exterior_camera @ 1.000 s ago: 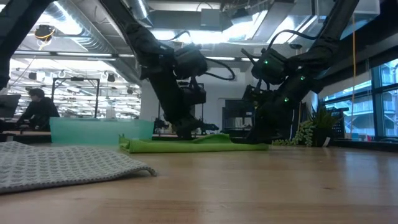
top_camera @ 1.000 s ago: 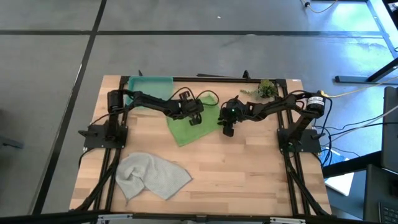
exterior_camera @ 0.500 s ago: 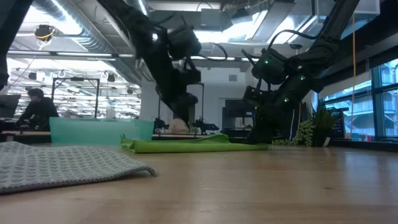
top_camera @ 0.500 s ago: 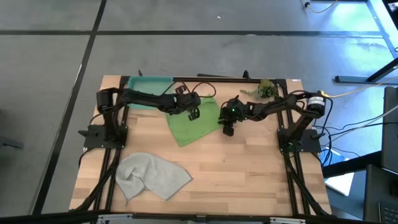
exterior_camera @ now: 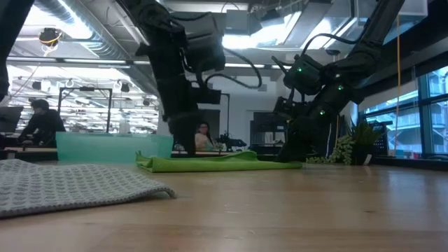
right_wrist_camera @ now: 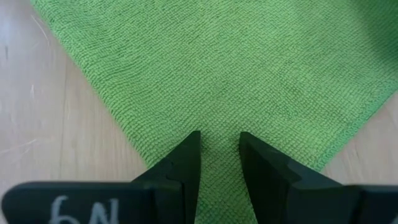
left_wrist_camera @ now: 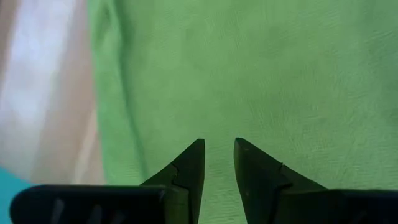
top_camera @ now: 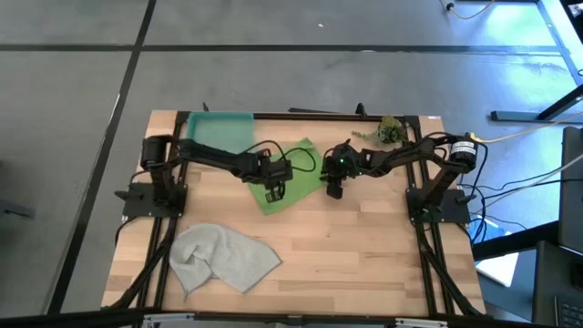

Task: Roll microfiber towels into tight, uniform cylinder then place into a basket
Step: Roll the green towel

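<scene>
The lime green towel (top_camera: 284, 175) lies spread on the table's middle, with a low fold along its far edge. My left gripper (top_camera: 276, 191) hovers just over the towel's near left part. Its fingers (left_wrist_camera: 217, 146) stand a narrow gap apart, with nothing between them. My right gripper (top_camera: 333, 190) stands at the towel's right corner, its fingers (right_wrist_camera: 219, 135) also a narrow gap apart. The pale grey towel (top_camera: 223, 258) lies crumpled at the near left. The teal basket (top_camera: 219, 132) stands at the far left. My right gripper sets its two fingertips (right_wrist_camera: 186, 146) on the green towel's top face near its right corner (right_wrist_camera: 219, 118). The fingers slant down from the table's right side. Flat cloth shows in the gap between them. The towel lies flat on the table.
A leafy plant sprig (top_camera: 387, 130) lies at the far right. Bare wood (top_camera: 364, 255) spreads over the near right. In the low view, people (exterior_camera: 42, 122) show in the room behind the table.
My left gripper has swung over the green towel toward the far edge, then come back toward the near left over the cloth, tipping as it went. The towel and my right gripper have stayed put.
</scene>
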Motion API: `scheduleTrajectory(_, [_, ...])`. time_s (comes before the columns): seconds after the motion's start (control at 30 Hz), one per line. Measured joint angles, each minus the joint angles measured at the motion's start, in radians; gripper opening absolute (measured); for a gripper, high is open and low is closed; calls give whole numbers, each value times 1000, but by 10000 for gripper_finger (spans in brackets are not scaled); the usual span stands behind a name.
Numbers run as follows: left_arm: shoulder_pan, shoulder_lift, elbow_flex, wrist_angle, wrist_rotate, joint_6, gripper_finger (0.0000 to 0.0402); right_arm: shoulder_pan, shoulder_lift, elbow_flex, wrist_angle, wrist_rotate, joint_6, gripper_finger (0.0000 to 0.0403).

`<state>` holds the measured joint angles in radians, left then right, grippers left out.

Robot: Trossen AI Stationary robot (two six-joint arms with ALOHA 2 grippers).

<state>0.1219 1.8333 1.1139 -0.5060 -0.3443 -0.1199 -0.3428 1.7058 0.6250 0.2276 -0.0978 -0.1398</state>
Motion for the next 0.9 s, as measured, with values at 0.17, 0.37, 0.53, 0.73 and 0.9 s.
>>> scheduleTrajectory(0.17, [-13,32,0,6,25,-34,82,-2,0,0,-2,-1,-5,113])
scheduleTrajectory(0.37, [-47,73,5,39,46,-60,82,-14,0,0,-2,-1,-23,113])
scheduleTrajectory(0.53, [-111,67,2,52,69,-139,82,-39,0,0,-1,-1,-24,113])
scheduleTrajectory(0.73, [-186,69,0,148,154,-165,82,-68,2,29,-16,7,-33,113])
scheduleTrajectory(0.9, [-232,32,-1,171,74,-173,82,-64,-28,81,-80,10,-74,113])
